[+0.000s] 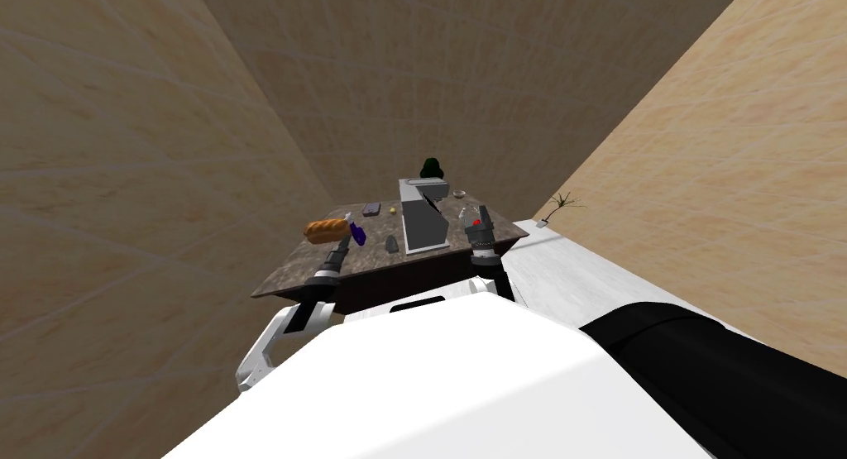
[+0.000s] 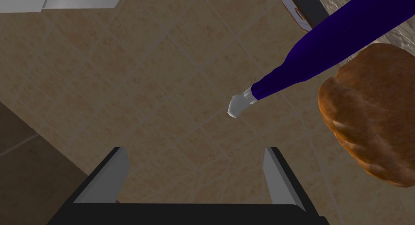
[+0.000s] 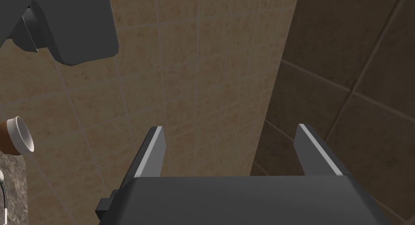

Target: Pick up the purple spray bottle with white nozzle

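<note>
**A:** Where is the target, and how do the hands stand?

**B:** The slim, deep purple spray bottle [image 2: 328, 40] is on the left part of the dark, mottled stone-look table [image 1: 368, 257], just beside a golden-brown bread loaf [image 2: 371, 117]. The left gripper [image 2: 195, 150] has its fingers spread wide with nothing between them. The bottle is ahead of it and off to one side, with its small white nozzle [image 2: 239, 105] the nearest part. The right gripper [image 3: 230, 128] is likewise apart and empty, over the table's right side by a tall grey box [image 1: 423, 218].

**A:** What could spoil the pick?

**B:** The line of approach, I'd judge. If the hand goes straight ahead, the fingers would close on air or clip the nozzle, and a bottle that thin would likely spin or roll away. Swinging across to centre on it risks the outer finger shoving the loaf, which might then push the bottle. I can't be sure whether the bottle stands or leans, so the grasp angle is uncertain too.

**A:** And the surroundings?

**B:** The table top carries several small items beyond the bottle. Tan tiled walls [image 1: 124, 148] close in on both sides, with a darker one behind. A white counter [image 1: 562, 268] with a thin green plant [image 1: 564, 203] lies to the right.
</note>
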Controlling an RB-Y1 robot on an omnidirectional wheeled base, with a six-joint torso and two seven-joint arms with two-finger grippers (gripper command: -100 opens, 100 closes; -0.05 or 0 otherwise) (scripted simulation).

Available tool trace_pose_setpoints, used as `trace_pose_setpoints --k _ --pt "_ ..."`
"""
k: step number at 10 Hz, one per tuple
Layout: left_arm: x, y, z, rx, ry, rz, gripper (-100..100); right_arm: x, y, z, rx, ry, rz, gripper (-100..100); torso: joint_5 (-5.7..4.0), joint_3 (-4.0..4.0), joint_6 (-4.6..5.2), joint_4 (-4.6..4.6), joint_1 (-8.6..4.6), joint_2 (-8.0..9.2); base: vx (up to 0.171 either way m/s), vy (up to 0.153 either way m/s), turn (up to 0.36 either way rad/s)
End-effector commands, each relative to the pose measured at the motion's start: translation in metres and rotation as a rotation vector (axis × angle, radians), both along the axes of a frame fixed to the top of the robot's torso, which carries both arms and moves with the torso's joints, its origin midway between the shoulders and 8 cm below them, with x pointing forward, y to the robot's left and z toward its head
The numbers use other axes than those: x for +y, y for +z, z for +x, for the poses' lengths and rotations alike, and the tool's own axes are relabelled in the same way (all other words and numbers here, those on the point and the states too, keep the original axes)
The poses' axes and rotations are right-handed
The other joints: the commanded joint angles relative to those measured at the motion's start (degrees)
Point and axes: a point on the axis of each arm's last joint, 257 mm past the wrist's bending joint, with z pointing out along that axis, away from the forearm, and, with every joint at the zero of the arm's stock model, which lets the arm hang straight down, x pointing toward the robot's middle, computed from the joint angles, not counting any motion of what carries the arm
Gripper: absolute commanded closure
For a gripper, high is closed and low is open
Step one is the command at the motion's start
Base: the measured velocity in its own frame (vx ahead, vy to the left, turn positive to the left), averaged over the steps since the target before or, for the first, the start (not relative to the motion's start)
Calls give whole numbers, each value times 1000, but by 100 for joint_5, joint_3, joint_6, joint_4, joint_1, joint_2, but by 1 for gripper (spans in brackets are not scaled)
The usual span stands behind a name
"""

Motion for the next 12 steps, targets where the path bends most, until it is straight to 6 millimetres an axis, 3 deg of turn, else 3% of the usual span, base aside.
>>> trace_pose_setpoints --k 1,7,12 --pt "7 -10 5 26 10 35 -100 0 0 0 0 0 0 0 0 0 0 0 0 0 9 -28 -69" --pt "61 -53 19 178 76 289 -100 0 0 0 0 0 0 0 0 0 -2 0 3 0 10 -33 -106" --pt "123 -74 25 292 153 507 -100 0 0 0 0 0 0 0 -1 -1 -2 0 -2 -1 12 -35 -113"
